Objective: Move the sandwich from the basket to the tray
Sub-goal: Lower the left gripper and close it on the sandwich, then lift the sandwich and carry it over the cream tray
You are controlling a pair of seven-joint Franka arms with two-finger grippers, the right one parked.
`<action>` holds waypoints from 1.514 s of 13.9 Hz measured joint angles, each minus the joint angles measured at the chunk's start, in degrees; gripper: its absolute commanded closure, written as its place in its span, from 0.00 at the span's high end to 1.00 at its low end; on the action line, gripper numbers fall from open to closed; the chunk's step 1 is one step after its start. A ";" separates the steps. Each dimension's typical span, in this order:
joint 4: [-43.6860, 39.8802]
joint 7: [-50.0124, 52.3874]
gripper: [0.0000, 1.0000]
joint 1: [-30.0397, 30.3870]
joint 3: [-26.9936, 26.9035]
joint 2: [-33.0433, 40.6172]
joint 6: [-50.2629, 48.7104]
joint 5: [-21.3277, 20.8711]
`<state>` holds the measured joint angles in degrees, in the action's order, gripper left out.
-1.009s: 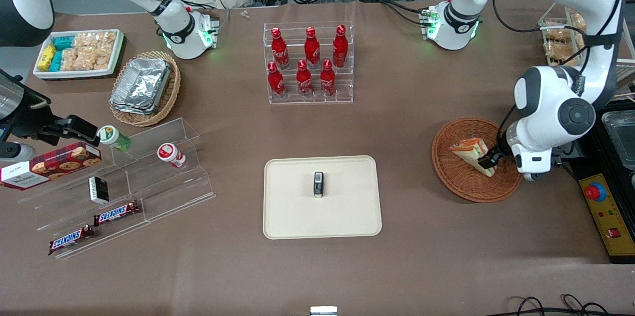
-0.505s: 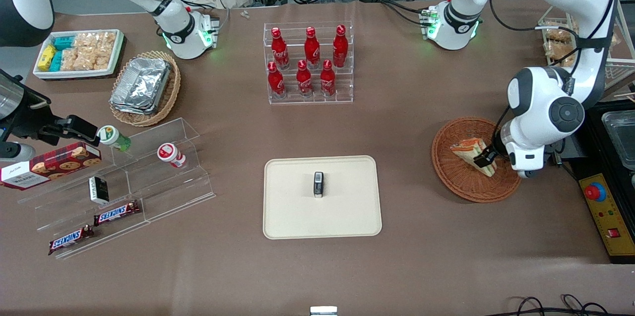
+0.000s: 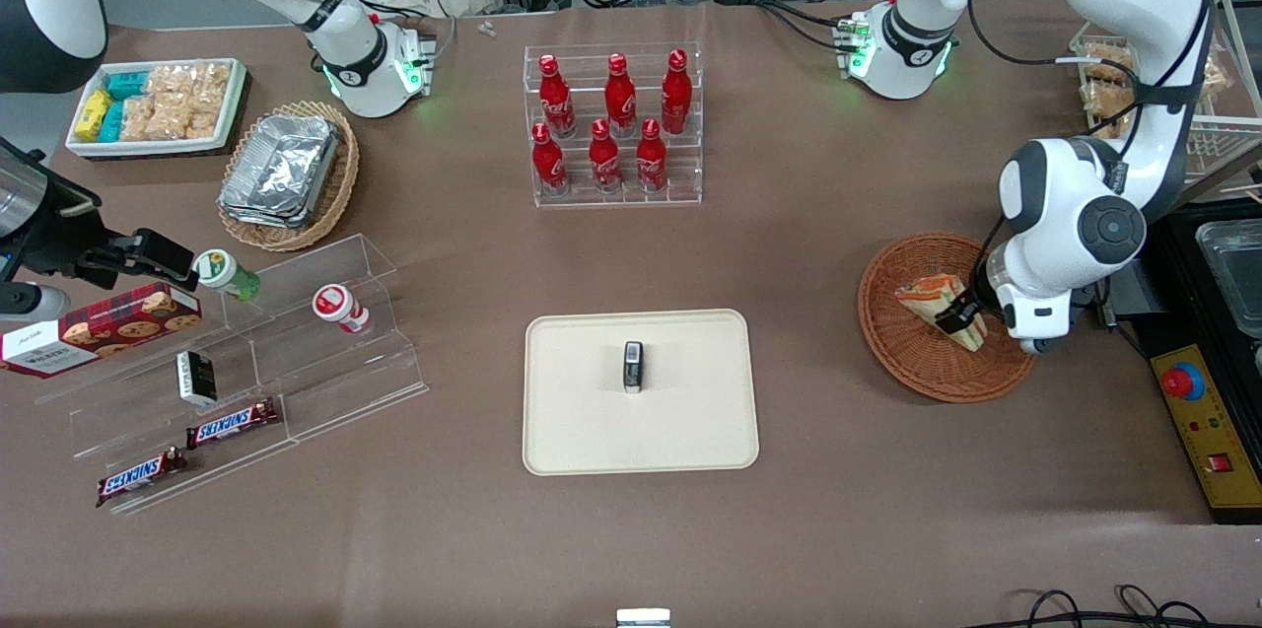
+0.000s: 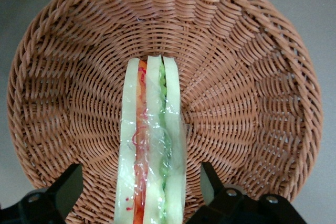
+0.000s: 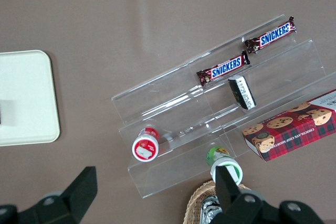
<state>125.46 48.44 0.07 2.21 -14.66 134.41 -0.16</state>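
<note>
The sandwich (image 3: 927, 296) is a clear-wrapped wedge lying in the round reddish-brown basket (image 3: 917, 367) toward the working arm's end of the table. In the left wrist view the sandwich (image 4: 152, 145) stands on edge on the basket's weave (image 4: 247, 103). My left gripper (image 3: 959, 317) is above the sandwich in the basket and open, with one finger on each side of the sandwich's wide end (image 4: 140, 177) and a gap at both fingers (image 4: 210, 179). The cream tray (image 3: 690, 431) lies at mid-table, nearer the front camera; it also shows in the right wrist view (image 5: 26, 98).
A small dark object (image 3: 633, 367) stands on the tray. An acrylic rack of red bottles (image 3: 613, 125) stands farther from the camera. An acrylic snack shelf (image 3: 246, 362), a tan foil-tray basket (image 3: 288, 173) and a white snack bin (image 3: 153, 105) lie toward the parked arm's end.
My left gripper has come down a little over the sandwich, and the arm has shifted with it. The sandwich has stayed in the basket.
</note>
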 measured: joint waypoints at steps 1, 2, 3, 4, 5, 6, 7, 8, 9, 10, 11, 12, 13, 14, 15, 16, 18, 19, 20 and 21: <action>0.56 0.00 0.99 0.00 0.00 -0.23 1.10 0.04; 1.33 0.00 0.99 0.00 0.00 -0.46 2.50 0.09; 2.10 0.00 0.99 0.00 0.00 -0.72 3.74 0.15; 2.70 0.00 0.99 0.00 0.00 -0.99 4.66 0.21; 3.19 0.00 0.99 0.00 0.00 -1.18 5.51 0.24; 3.60 0.00 0.99 0.00 0.00 -1.32 6.34 0.27; 4.06 0.00 0.97 0.00 0.00 -1.38 7.25 0.28; 4.47 0.00 0.61 0.00 0.00 -1.39 7.98 0.31; 4.70 0.00 0.25 0.00 0.00 -1.39 8.34 0.32; 4.73 0.00 0.06 0.00 0.00 -1.39 8.53 0.33; 4.73 0.00 0.01 0.00 0.00 -1.39 8.66 0.33; 4.73 0.00 0.00 0.00 0.02 -1.38 8.77 0.33; 4.73 0.00 0.00 0.00 0.06 -1.35 8.88 0.33; 4.73 0.00 0.00 -0.01 0.11 -1.27 8.93 0.33; 4.73 -0.01 0.00 -0.01 0.15 -1.14 8.94 0.33; 4.72 -0.08 0.00 -0.01 0.16 -0.99 8.93 0.33; 4.66 -0.40 0.00 -0.01 0.17 -0.28 8.71 0.32; 4.51 -0.70 0.00 -0.01 0.17 0.46 8.17 0.31; 3.88 -1.20 0.00 -0.01 0.17 1.52 6.48 0.28; 2.54 -2.21 0.00 -0.01 0.16 2.72 3.11 0.27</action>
<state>128.00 46.23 0.06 2.37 -11.93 137.52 0.11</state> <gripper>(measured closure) 0.692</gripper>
